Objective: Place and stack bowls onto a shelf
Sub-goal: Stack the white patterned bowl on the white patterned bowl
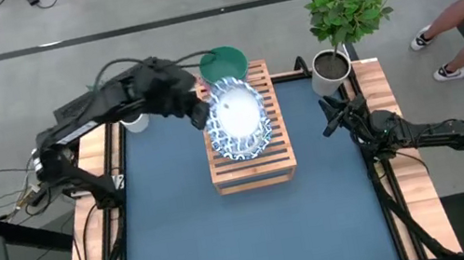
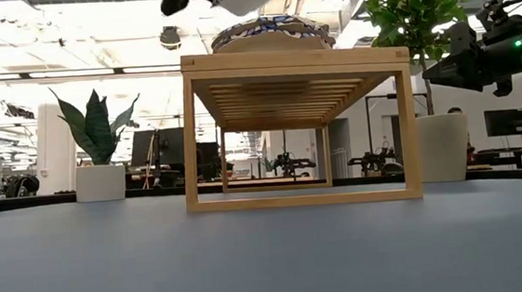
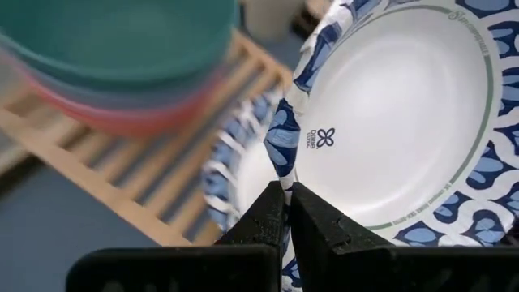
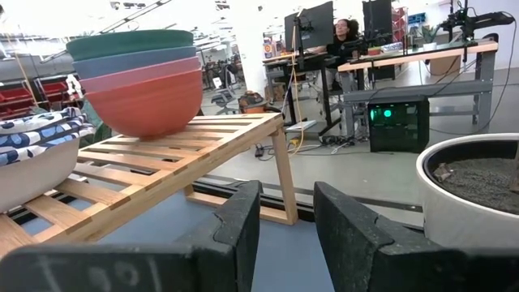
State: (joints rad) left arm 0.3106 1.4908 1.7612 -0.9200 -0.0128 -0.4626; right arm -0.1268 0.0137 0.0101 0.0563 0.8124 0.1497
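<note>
My left gripper [image 1: 201,112] [image 3: 286,203] is shut on a blue-and-white patterned bowl [image 1: 237,115] [image 3: 397,113] over the light-wood slatted shelf [image 1: 253,169] [image 2: 292,64]. A second patterned bowl [image 3: 231,174] [image 2: 271,33] sits on the slats beneath it. A stack with an orange-red bowl at the bottom and a teal-green bowl on top [image 1: 222,60] [image 3: 122,57] [image 4: 142,77] stands on the shelf's far end. My right gripper [image 1: 329,118] [image 4: 285,219] is open and empty at the table's right side. My left gripper pinches the patterned bowl's rim [image 3: 284,166] between its two fingers, one on the inner side and one on the outer. The fingers come from the table's left side. The bowl is tilted, its white inner face with a printed mark toward the wrist camera, above the second patterned bowl.
A white pot [image 1: 332,69] [image 4: 478,195] with a leafy plant stands at the far right, close to my right gripper. Another white pot [image 2: 100,182] with a spiky plant stands at the far left. A person's legs [image 1: 459,16] show beyond the table's far right corner.
</note>
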